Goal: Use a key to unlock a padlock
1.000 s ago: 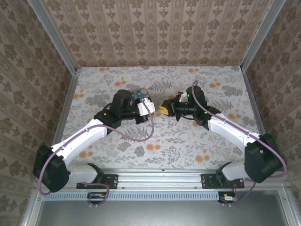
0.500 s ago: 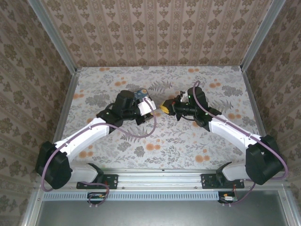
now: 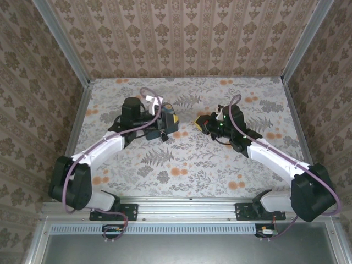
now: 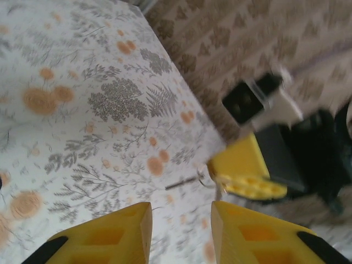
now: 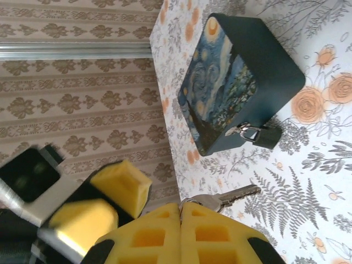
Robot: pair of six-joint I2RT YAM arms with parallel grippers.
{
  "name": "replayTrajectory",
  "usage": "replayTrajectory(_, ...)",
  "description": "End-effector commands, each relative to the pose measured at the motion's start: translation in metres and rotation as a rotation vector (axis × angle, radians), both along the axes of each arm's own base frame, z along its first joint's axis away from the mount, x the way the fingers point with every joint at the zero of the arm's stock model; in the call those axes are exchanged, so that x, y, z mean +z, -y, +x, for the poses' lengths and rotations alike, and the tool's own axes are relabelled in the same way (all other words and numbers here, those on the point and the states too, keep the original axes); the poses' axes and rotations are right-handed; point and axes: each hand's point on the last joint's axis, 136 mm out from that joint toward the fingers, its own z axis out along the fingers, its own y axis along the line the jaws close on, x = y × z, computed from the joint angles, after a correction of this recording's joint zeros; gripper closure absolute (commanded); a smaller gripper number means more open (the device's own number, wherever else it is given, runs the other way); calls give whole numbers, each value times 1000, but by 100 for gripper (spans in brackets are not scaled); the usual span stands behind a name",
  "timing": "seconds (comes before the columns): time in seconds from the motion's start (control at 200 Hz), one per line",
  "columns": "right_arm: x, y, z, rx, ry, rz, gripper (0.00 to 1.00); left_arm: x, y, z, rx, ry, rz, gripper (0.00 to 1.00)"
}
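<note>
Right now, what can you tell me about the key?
The key is small and of silvery metal, with a notched blade and a ring at its head. The yellow-tipped right gripper is shut on its head, so the blade sticks out free, apart from the padlock hanging on the dark box.

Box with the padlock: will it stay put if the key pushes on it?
The box looks rigid and has no gripper on it, so it would probably slide, not flex. Its small padlock hangs off the front and likely swings when the key touches.
</note>
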Motion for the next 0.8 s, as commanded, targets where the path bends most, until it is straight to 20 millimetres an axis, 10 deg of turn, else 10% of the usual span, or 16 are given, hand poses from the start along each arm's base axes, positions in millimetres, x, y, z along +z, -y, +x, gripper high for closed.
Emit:
replayTrajectory(0.0, 6, 0, 8, -17, 70, 5, 100, 16, 6, 2, -6, -273, -205, 62)
replayTrajectory(0.795, -7, -29, 23, 18, 95, 28, 100, -14, 34, -12, 9, -524, -166, 60)
